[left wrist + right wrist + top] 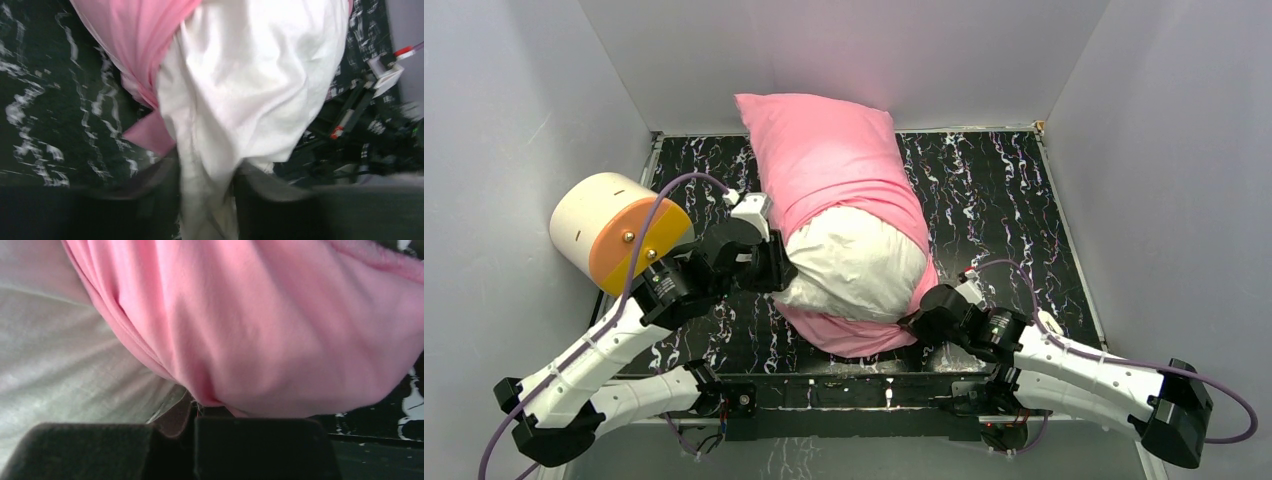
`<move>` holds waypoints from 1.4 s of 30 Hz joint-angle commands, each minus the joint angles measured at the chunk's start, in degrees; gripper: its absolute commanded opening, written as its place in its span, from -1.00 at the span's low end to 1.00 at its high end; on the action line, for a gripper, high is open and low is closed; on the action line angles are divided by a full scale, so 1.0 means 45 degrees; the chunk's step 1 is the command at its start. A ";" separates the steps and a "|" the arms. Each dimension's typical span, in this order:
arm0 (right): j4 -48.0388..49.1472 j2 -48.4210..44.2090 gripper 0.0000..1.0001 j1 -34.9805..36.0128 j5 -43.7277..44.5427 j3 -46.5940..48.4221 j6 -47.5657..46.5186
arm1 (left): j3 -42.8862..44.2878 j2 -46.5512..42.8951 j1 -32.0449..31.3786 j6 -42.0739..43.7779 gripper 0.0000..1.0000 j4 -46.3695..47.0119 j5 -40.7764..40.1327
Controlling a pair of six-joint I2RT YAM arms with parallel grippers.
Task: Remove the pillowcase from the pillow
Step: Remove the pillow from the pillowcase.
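1. The left gripper (776, 268) is opening at the white pillow (854, 265), which is lying mid-table; the right gripper (913, 322) is clamping the pillowcase (829, 160) edge (the cover is wrapping the far half).
2. I think a thin pillow fold would be at risk of slipping out under a hard pull.
3. From above, cloth is hiding the right gripper's fingertips.

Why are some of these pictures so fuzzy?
Left wrist view: smeared, with the pillow and the left tool both blurred; right wrist view: the pillowcase sits so close that it looks soft and out of focus; top view: sharp and evenly lit, with only soft shadows.
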 commanded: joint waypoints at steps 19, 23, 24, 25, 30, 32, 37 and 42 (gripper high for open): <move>-0.0997 0.0786 -1.00 -0.0126 0.2486 0.2150 -0.1710 | 0.2725 0.3093 -0.2988 0.8382 0.92 0.1679 0.2097; -0.0935 0.0601 -1.00 -0.0211 0.2300 0.2644 -0.1874 | 0.1257 0.3114 -0.4071 0.9627 0.92 0.3018 0.1804; -0.0966 0.0503 -1.00 -0.0203 0.2295 0.2767 -0.1896 | 0.1026 0.3078 -0.4217 0.9799 0.94 0.3374 0.1806; -0.0968 0.0425 -1.00 -0.0229 0.2336 0.2873 -0.1952 | 0.0856 0.3083 -0.4343 0.9943 0.96 0.3707 0.1746; -0.1249 0.0202 -1.00 -0.0316 0.2488 0.3444 -0.2366 | -0.0276 0.3393 -0.5365 1.0902 0.97 0.5141 -0.0125; -0.1402 0.0156 -1.00 -0.0322 0.2352 0.3465 -0.2268 | -0.0969 0.3442 -0.5412 1.1347 0.97 0.5842 -0.0349; -0.1025 -0.0340 -1.00 -0.0341 0.1918 0.2825 -0.1807 | -0.2416 0.4329 -0.5415 1.2236 0.97 0.7173 -0.0857; -0.1494 -0.1021 -1.00 -0.0340 0.2169 0.2367 -0.1333 | -0.2393 0.6176 -0.5413 1.1496 0.73 0.6894 -0.5416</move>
